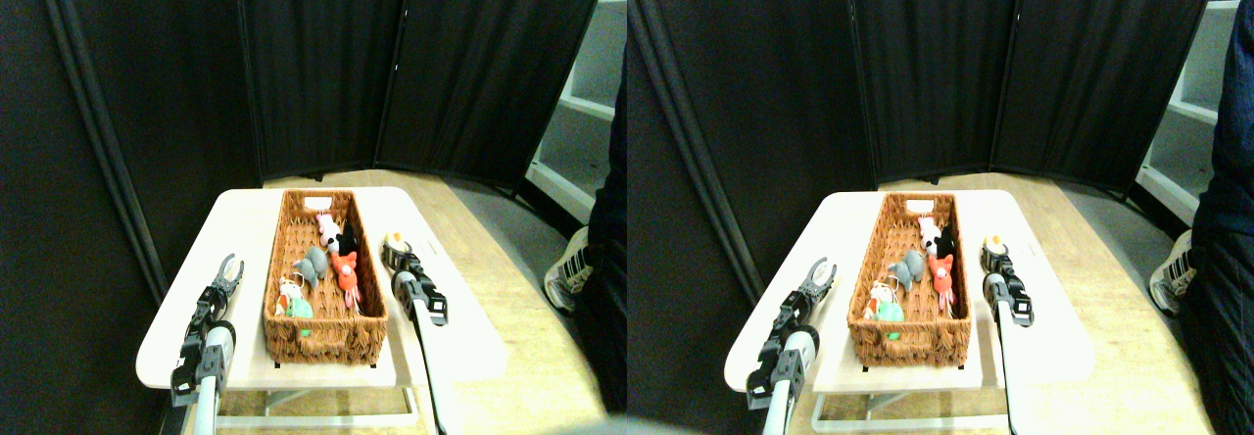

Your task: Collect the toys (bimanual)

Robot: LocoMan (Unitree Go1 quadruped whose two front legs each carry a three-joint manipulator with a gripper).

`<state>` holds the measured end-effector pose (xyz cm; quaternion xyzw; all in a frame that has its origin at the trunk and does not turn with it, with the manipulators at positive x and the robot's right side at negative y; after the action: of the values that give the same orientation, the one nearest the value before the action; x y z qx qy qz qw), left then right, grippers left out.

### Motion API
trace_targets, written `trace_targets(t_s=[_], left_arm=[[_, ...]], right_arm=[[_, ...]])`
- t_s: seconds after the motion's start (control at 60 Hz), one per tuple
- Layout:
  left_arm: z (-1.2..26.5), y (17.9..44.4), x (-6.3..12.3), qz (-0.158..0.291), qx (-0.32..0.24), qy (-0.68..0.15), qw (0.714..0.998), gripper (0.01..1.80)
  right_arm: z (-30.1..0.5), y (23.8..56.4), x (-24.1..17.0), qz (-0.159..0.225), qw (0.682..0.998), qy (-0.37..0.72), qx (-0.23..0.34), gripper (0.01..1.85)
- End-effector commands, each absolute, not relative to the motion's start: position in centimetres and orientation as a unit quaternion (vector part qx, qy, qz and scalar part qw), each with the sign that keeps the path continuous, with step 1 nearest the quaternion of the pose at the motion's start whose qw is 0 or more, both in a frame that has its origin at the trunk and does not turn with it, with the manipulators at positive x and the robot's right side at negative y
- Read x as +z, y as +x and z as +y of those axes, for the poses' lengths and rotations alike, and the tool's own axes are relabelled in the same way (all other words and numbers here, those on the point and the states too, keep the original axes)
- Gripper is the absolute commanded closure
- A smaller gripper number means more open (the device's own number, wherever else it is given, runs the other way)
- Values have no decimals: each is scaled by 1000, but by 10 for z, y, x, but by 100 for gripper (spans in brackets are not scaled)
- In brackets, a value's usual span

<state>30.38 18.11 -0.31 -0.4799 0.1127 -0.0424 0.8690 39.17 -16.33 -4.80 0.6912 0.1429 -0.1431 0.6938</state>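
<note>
Black folding screen panels point(323, 63) close off the far side of the scene, standing on a pale wood floor point(509, 259). At the right edge a person's dark trouser leg point(609, 259) and a light sneaker point(565, 268) show, with white shelving point(588, 112) behind them.

A low white table point(460, 347) fills the middle. On it sits a long brown wicker basket point(323, 342), running from near to far, with a white tag at its far end.

The left manipulator point(201, 347) reaches up along the left side of the basket; the left gripper point(229, 270) hangs over bare tabletop, well clear of the basket wall, its two jaws visibly spread apart and holding nothing. The right manipulator point(426, 327) rises along the basket's right side. The right gripper point(396, 252) is at a yellow toy point(395, 242) just right of the basket's far half; whether its jaws are closed on the toy cannot be told.

Inside the basket lie the other toys: a green toy point(300, 310) with an orange-and-white toy point(288, 293) at the near left, a grey toy point(313, 266) in the middle, an orange-red toy point(345, 270) to its right, then a black toy point(347, 240) and a pink toy point(327, 227) farther back.
</note>
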Motion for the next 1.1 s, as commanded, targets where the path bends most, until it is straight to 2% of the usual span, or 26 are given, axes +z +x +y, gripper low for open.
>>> trace_targets(t_s=[0.017, 0.1, 0.317, 0.417, 0.517, 0.583, 0.667, 0.75, 0.883, 1.033, 1.1], left_arm=[[182, 306, 4, 97, -56, -478, 871, 174], [182, 307, 5, 93, -59, -481, 870, 174], [180, 307, 4, 93, -60, -489, 865, 174], [180, 308, 4, 92, -62, -489, 865, 175], [179, 308, 5, 90, -59, -489, 866, 176], [180, 309, 5, 93, -64, -486, 867, 176], [180, 310, 5, 94, -68, -487, 866, 176], [180, 310, 5, 94, -74, -486, 866, 176], [178, 309, 7, 92, -71, -485, 867, 176], [175, 305, 9, 91, -69, -485, 867, 178], [175, 304, 10, 85, -72, -483, 869, 180]], right_arm=[[-162, 386, -63, 164, 697, 676, -175, 185], [-165, 383, -56, 158, 698, 676, -176, 185], [-172, 378, -40, 130, 746, 637, -144, 185], [-172, 376, -31, 137, 731, 655, -138, 185], [-168, 374, -15, 138, 735, 655, -112, 185], [-164, 372, 1, 140, 763, 624, -98, 185], [-155, 373, 27, 152, 768, 621, -46, 185], [-144, 372, 45, 146, 788, 598, -21, 185], [-125, 371, 69, 145, 799, 584, 17, 185], [-101, 368, 87, 154, 794, 586, 41, 185], [-88, 367, 93, 165, 780, 600, 55, 185]])
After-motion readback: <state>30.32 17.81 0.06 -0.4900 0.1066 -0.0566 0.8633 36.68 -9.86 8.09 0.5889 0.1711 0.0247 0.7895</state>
